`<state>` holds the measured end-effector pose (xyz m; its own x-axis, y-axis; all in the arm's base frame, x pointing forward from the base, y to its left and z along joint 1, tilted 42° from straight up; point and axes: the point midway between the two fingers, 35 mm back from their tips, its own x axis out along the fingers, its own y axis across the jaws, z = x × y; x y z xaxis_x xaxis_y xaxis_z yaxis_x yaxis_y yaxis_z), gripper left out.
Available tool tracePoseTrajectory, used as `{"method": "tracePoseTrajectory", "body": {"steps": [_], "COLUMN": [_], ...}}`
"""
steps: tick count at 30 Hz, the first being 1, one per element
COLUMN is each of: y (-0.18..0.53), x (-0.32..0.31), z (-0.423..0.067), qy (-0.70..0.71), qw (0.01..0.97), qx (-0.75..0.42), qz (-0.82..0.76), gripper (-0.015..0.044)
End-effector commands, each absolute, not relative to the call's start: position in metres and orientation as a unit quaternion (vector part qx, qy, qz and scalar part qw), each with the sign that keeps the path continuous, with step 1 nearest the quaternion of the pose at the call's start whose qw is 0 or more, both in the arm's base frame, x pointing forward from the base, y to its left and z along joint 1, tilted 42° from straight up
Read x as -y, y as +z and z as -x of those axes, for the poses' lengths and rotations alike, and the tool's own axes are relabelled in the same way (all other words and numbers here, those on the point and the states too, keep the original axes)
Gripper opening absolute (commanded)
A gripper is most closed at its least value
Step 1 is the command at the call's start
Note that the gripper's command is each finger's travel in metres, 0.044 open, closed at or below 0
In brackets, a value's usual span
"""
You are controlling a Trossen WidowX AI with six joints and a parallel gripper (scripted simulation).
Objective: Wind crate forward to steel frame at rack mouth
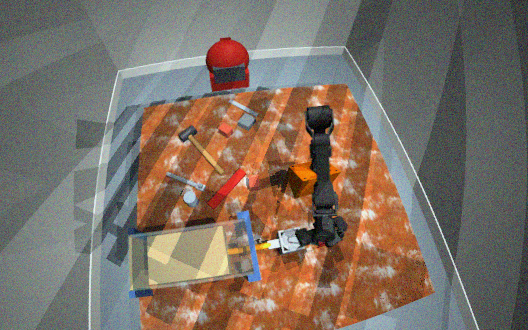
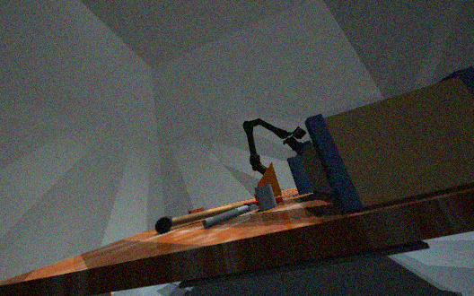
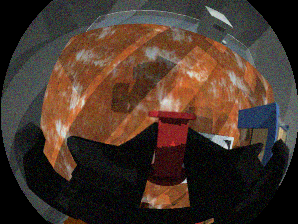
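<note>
Pincer clamped on the red winch handle (image 3: 172,145), at the winch (image 1: 289,242).
Top: crate (image 1: 187,255) inside the guard cubby (image 1: 248,235), surface's (image 1: 390,260) near-left corner. Exterior: only the cubby's side, arm (image 2: 251,143) behind. Wrist: pincer (image 3: 169,163) narrowly open around the upright handle; crate hidden.

orange bench (image 1: 380,260), hammer (image 1: 200,145), red bar (image 1: 226,188), winch (image 1: 289,241)
</note>
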<state>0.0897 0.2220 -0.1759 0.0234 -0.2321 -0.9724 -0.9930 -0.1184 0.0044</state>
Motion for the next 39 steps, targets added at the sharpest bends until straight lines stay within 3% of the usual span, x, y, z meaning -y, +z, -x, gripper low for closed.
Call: {"method": "tracePoseTrajectory", "body": {"steps": [1,39], "y": [-0.170,-0.125], "x": [-0.206,-0.152], "z": [-0.086,-0.102], "qy": [0.457,0.454], "qw": [0.399,0.397], "qx": [-0.532,-0.533], "qz": [0.591,0.593], "gripper": [0.0000,0.0000]}}
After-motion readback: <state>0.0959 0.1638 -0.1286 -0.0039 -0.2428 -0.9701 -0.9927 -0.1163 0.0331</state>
